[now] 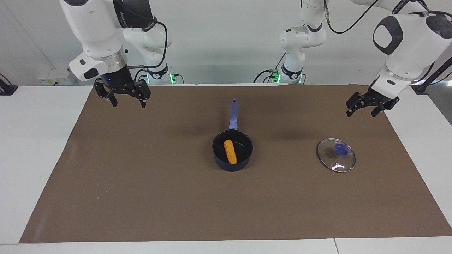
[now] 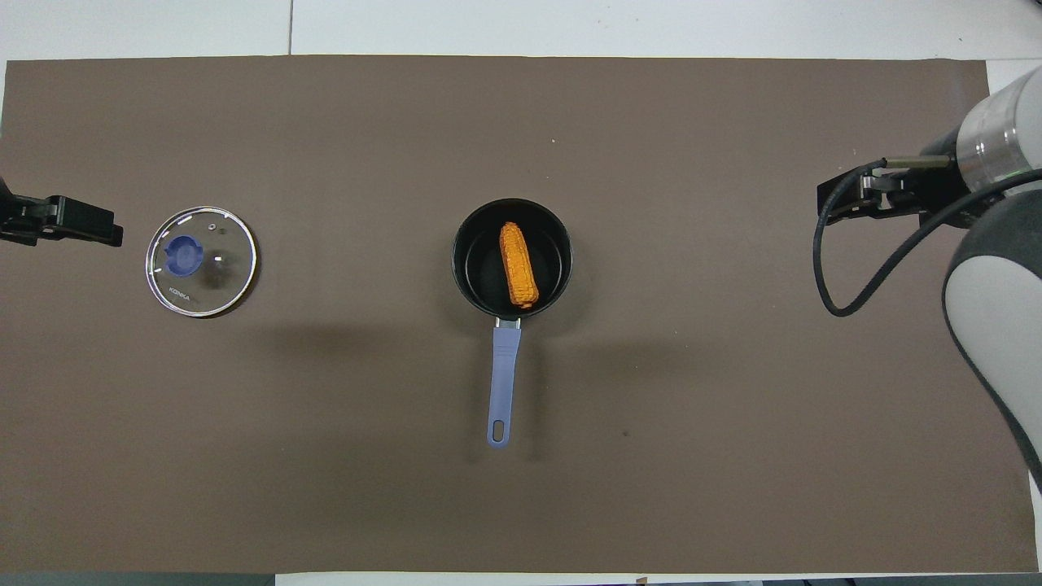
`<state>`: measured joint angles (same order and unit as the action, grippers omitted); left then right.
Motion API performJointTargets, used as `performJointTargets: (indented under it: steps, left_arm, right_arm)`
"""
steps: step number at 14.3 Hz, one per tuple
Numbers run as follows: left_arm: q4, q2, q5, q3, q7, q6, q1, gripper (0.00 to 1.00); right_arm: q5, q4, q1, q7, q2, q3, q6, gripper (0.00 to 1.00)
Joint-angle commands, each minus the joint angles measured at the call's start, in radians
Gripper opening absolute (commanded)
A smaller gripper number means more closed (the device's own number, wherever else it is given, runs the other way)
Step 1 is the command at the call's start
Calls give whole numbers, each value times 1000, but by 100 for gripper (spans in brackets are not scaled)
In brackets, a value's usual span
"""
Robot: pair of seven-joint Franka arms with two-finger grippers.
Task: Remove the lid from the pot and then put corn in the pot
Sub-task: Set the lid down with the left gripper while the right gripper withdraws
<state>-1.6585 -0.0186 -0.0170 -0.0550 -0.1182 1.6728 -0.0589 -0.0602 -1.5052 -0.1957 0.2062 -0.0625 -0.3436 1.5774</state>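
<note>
The corn (image 1: 230, 151), a small bumpy orange-yellow cob tapered toward one end, lies inside the pot (image 1: 243, 160), a small round dark navy saucepan with a smooth black inside, resting on its floor with one end against the wall near the handle root. The pot's long straight blue handle (image 1: 233, 114) points toward the robots and has a hanging hole at its tip. The pot stands uncovered at the middle of the flat brown mat (image 1: 141, 183) that covers the white table (image 1: 35, 141).

Toward the right arm's end of the table from the pot, the right gripper (image 1: 126, 98) hangs in the air over the mat, its black fingers spread apart and holding nothing.

Toward the left arm's end from the pot, well apart from it, lies the lid (image 1: 336, 155), a round disc of clear glass with a thin shiny metal rim and a blue knob at its centre, flat on the mat. The left gripper (image 1: 363, 110) hovers over the mat, above the lid's end of the table, its dark fingers parted and empty.
</note>
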Motion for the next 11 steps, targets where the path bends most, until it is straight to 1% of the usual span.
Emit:
performJointTargets:
  steps: [1,4,5,6,7,9,10,11]
  left_arm:
    - [-43,75,26,4,15,-67,24,100]
    - [-101,107,26,4,101,-58,66,100]
    - [-116,112,26,4,110,-48,77,100]
    - [-116,111,26,4,133,-35,99,100]
    - [-106,106,26,4,152,-18,105,100]
    - [-74,95,25,14,155,-34,134,100]
    - [-58,91,25,14,157,-51,142,100]
    - [-44,82,25,14,157,-70,140,100]
  right_arm:
    - [16,-29,-27,-45,30,-6,-26,100]
    - [16,-46,-92,-108,52,-6,-68,100]
    - [16,-46,-115,-157,56,-6,-79,100]
    - [16,-41,-117,-187,61,9,-89,100]
    - [16,-37,-94,-192,62,56,-100,100]
    - [17,-46,-7,-189,85,145,-146,100]
    - [17,-47,7,-185,85,158,-146,100]
    - [17,-46,7,-189,79,158,-108,100]
